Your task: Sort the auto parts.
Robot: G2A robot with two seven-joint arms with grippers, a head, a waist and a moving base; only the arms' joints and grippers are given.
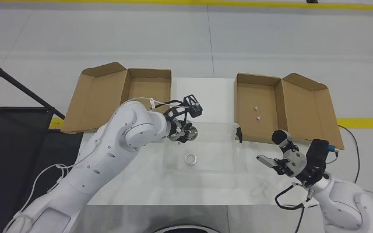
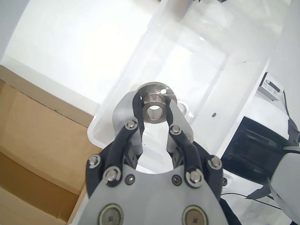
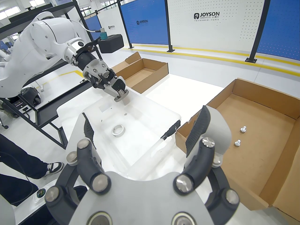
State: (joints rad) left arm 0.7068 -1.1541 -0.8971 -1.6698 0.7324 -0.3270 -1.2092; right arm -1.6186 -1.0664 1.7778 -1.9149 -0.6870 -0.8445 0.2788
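Bin of clear plastic [image 3: 159, 106] at the middle of a white table [image 1: 204, 99]. Nearest, just outside the bin's near right corner: right gripper [image 3: 145, 118], fingers spread wide, nothing between them. Inside the bin, flat on its floor near the middle: a white ring [image 3: 118, 130]. Above the bin's far left corner: left gripper [image 3: 118, 91], tilted downward, pinching a flanged metal bushing [image 2: 154, 94] by its hub, flange end lowest. On the bin's right rim: a scrap of black tape [image 3: 171, 131]. Just right of the bin: an open cardboard box [image 3: 264, 94] with two small metal studs [image 3: 243, 129] close together on its floor. Beyond the bin's far left corner: a second open cardboard box [image 3: 150, 71].
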